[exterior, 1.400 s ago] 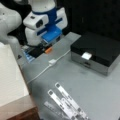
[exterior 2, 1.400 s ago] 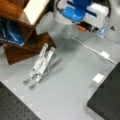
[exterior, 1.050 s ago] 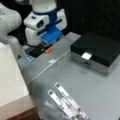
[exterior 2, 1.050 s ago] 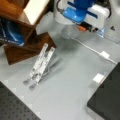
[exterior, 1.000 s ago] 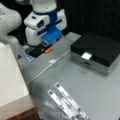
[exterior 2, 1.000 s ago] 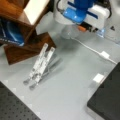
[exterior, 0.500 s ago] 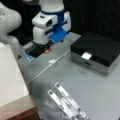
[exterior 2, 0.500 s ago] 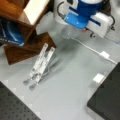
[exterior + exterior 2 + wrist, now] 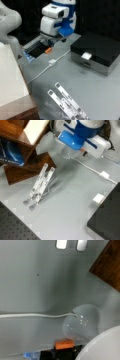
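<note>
While a frosted light bulb (image 9: 80, 323) lies well below my wrist in the wrist view, its glass shows pale against the grey table (image 9: 30, 285), right above a small orange piece (image 9: 64, 344) at the edge of a dark recess (image 9: 37, 50). My gripper (image 9: 51, 41) sits over that recess in a front view; its fingers are apart, not clamped on the bulb. A white cable (image 9: 32, 315) runs along the table to the bulb. Farther out lie a silvery folding stand with two slotted arms (image 9: 40, 185), a black box (image 9: 97, 52) and a wooden stand (image 9: 22, 147).
</note>
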Controlling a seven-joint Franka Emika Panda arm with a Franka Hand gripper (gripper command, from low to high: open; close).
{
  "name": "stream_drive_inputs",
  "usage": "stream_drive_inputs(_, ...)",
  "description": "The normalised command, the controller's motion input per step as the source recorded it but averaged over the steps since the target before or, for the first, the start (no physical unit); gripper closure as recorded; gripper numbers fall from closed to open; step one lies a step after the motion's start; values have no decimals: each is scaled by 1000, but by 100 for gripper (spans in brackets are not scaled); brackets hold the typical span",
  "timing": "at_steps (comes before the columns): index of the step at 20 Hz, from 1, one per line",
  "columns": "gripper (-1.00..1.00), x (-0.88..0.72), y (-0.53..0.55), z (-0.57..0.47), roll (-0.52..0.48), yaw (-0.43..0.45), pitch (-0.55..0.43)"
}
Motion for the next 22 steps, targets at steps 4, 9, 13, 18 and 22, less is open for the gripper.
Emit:
stream_drive_inputs(4,-100,285,-31,173,-594,43,442)
stream_drive_inputs(9,-100,258,-167,166,-594,96,421)
stream_drive_inputs(13,-100,237,-272,190,-474,58,373)
stream_drive_inputs(18,-100,138,-342,212,-356,-5,322)
stream_drive_inputs(22,-100,51,-359,242,-284,-40,299)
